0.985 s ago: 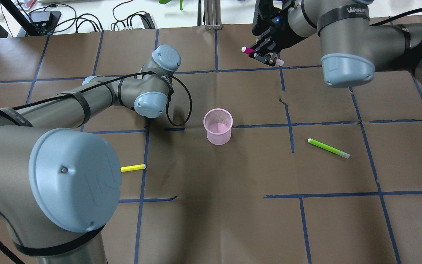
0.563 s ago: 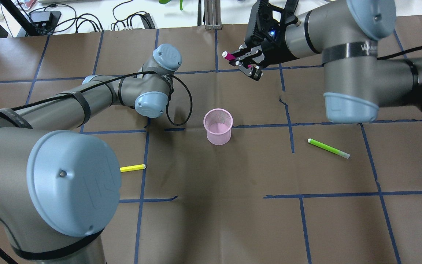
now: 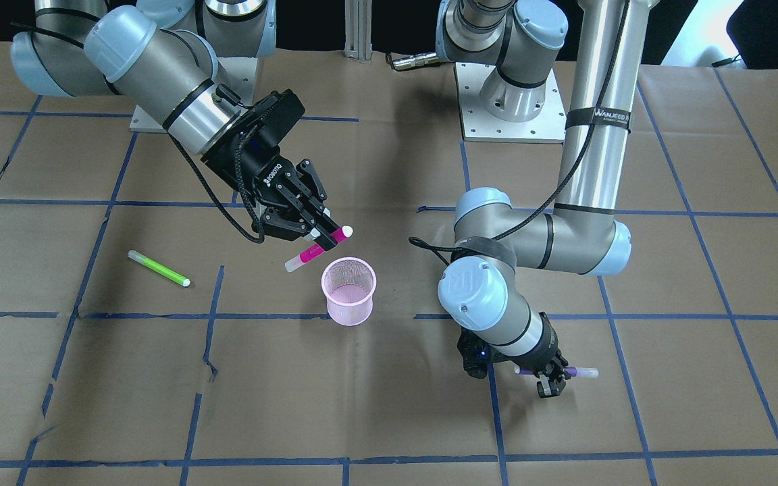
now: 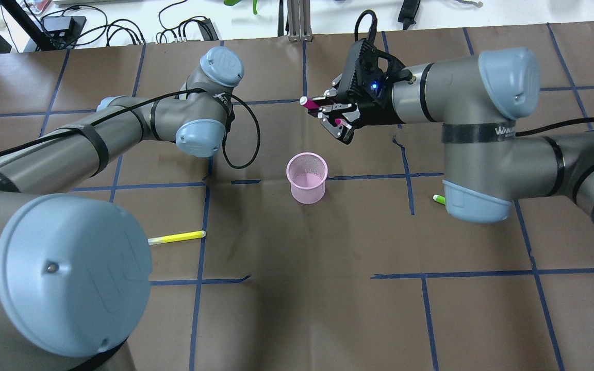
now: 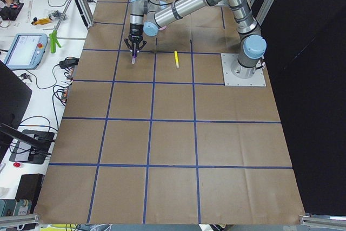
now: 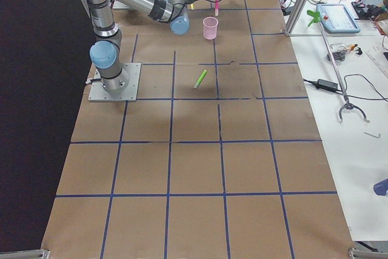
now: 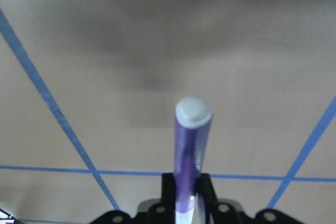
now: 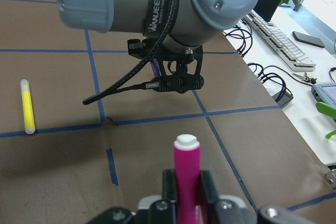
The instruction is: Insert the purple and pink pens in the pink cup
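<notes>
Brown paper cover [image 4: 302, 309] on the table, marked with a blue tape grid [image 4: 423, 275]. Overhead: yellow pen [image 4: 178, 237] lies flat at 8 o'clock from centre, one end on a tape line. Cables [image 4: 173, 31] sit off the far edge at 11 o'clock. Front camera: green pen [image 3: 159, 268] lies flat at 9 o'clock, clear of the tape. Teach pendant [image 5: 24, 50] is on the side bench.

Pens, four in all: one pink pen [image 3: 318, 248], one purple pen [image 3: 583, 372], one green pen [image 3: 159, 268], one yellow pen [image 4: 178, 237]. Cups, one: the pink cup [image 3: 348, 291]. Robot hands, two: right hand [image 3: 327, 235] and left hand [image 3: 550, 378], one pen gripped in each. Pens lying loose on the worktop [image 3: 389, 405]: two. Worktops, one.
</notes>
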Tool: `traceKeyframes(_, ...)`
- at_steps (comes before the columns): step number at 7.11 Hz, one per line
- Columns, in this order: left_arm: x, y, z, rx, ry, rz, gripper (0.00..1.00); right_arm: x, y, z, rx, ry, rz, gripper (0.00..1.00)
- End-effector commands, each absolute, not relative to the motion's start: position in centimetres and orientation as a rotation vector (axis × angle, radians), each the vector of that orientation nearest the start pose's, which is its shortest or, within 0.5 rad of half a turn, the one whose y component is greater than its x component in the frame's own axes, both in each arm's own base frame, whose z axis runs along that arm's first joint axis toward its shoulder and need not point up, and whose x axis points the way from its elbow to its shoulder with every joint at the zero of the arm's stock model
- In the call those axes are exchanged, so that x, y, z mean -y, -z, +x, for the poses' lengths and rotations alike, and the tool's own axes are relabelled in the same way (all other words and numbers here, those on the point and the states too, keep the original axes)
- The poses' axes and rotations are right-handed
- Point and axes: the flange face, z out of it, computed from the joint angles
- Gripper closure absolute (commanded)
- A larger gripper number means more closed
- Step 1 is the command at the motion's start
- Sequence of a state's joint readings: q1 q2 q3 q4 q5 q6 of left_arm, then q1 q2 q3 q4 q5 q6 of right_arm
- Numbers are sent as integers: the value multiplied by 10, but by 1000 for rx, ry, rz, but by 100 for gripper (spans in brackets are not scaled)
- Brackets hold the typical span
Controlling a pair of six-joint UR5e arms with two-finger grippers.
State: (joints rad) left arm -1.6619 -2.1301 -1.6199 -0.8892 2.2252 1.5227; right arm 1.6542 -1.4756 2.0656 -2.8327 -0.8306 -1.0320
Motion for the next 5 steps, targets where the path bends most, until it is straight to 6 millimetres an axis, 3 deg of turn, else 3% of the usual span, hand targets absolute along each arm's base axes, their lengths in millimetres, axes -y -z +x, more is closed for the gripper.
traceKeyframes(1, 619, -269, -119, -1896, -342, 1885, 90, 461, -361, 259, -1910, 1203, -1603, 95)
traceKeyframes(3, 594, -328, -122, -1988, -223, 1965, 95, 456, -340, 262, -1927, 1139, -1578, 95)
traceKeyframes(5, 557, -385, -123, -2100, -181, 2068, 95, 463, -320, 263, -1932, 1102, -1583, 95)
